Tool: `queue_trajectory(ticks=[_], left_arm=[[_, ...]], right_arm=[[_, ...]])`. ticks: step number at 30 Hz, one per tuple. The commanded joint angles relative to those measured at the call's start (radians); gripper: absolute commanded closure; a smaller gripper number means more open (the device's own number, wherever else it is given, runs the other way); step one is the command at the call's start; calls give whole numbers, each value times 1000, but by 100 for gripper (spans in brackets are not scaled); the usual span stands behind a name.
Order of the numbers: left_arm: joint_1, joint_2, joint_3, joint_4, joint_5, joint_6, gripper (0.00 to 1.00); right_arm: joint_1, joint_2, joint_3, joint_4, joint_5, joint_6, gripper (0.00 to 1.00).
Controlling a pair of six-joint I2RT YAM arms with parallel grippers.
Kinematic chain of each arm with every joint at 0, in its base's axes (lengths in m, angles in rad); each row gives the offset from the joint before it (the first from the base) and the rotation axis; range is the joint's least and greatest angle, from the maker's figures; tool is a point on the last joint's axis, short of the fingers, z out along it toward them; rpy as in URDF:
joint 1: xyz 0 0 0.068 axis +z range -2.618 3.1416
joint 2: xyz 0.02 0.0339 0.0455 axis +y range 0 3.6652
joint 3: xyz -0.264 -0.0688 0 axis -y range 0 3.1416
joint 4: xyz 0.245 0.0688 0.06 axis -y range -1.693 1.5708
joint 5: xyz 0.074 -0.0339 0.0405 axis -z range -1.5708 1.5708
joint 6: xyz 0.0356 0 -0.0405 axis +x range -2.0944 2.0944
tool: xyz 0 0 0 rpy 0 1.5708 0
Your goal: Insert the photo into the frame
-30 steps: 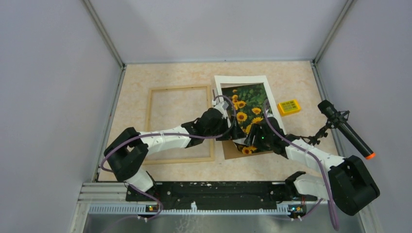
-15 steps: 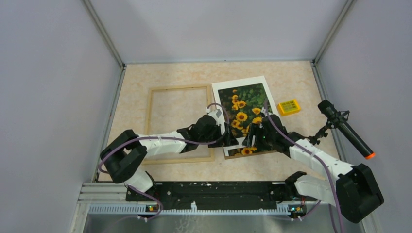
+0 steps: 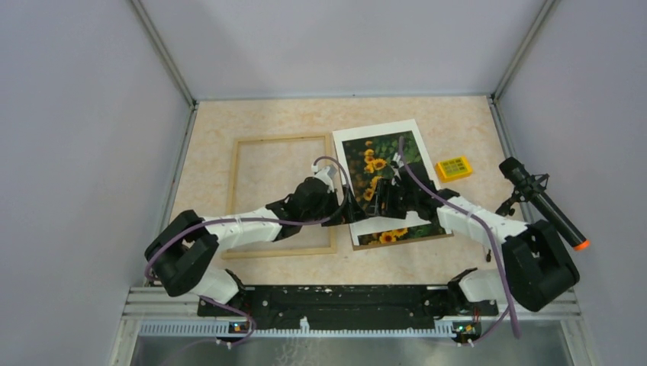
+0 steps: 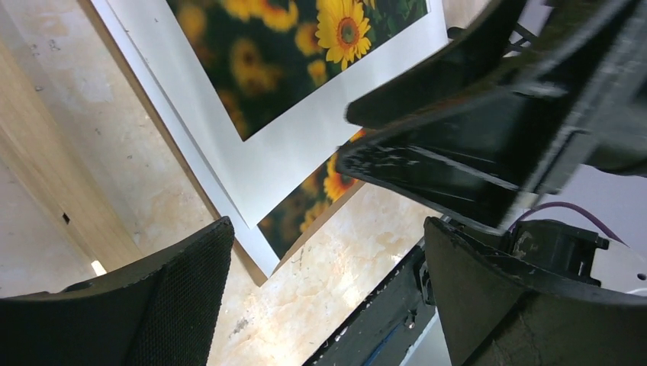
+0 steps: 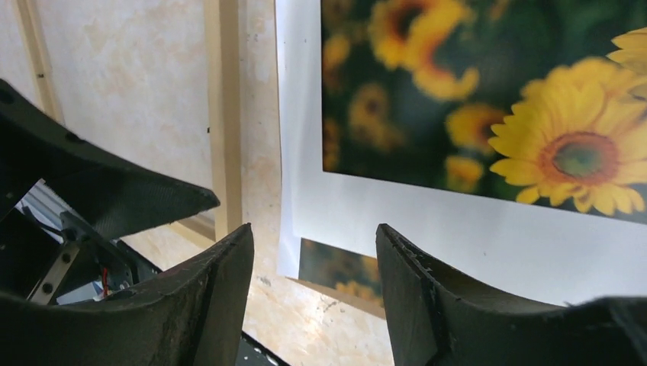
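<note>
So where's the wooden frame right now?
In the overhead view the frame lies flat on the table, left of centre, just left of the photo and its white mat.

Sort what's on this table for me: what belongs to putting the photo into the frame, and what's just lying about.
For the job:
- photo
- frame
- white mat, lying over the photo

Just lying about:
- yellow box, right of the mat
- microphone, by the right wall
</note>
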Motion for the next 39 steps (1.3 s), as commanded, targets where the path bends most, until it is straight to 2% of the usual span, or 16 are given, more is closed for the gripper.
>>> queue_trajectory(ticks=[1, 6, 10, 17, 25, 31, 39], left_arm=[[6, 36, 16, 75, 41, 10, 4], [6, 112, 37, 97, 40, 12, 7], [5, 144, 31, 119, 21, 5, 8], [6, 179, 28, 172, 35, -6, 9], [3, 129, 22, 136, -18, -7, 9], [2, 193, 45, 184, 43, -28, 9], [3, 219, 60, 165, 38, -23, 9]], right_arm=[[-6, 89, 51, 127, -55, 25, 42], [-6, 150, 50, 129, -31, 22, 48], [-7, 132, 16, 103, 34, 18, 49], [-7, 135, -24, 103, 58, 14, 54], [-7, 139, -69, 128, 77, 24, 54], [-8, 152, -81, 148, 66, 31, 55], [-8, 144, -81, 141, 69, 29, 55]])
